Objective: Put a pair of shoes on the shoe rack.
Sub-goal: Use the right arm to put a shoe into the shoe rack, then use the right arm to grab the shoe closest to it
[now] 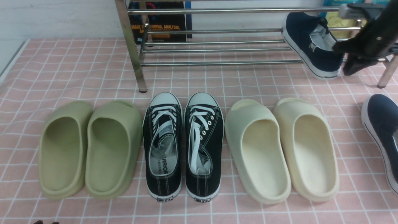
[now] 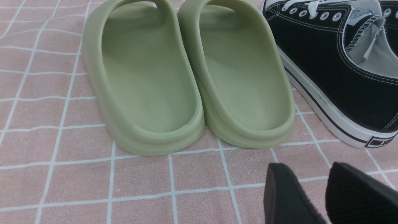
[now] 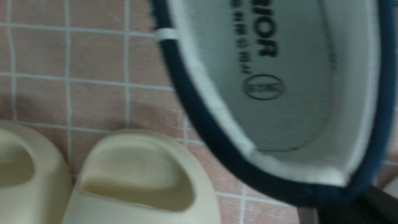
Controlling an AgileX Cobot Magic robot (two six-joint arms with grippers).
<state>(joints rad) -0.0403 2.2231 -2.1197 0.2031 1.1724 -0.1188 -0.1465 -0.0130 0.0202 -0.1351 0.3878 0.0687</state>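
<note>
Navy canvas shoe [image 1: 311, 46] with white rubber sole touches slim chrome bars [image 1: 217, 63]

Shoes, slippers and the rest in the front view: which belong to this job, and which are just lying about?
Part of the job:
- navy slip-on at the rack
- navy slip-on on the floor
- metal rack

Just lying about:
- black lace-up sneakers
- green slippers
- cream slippers
- books
</note>
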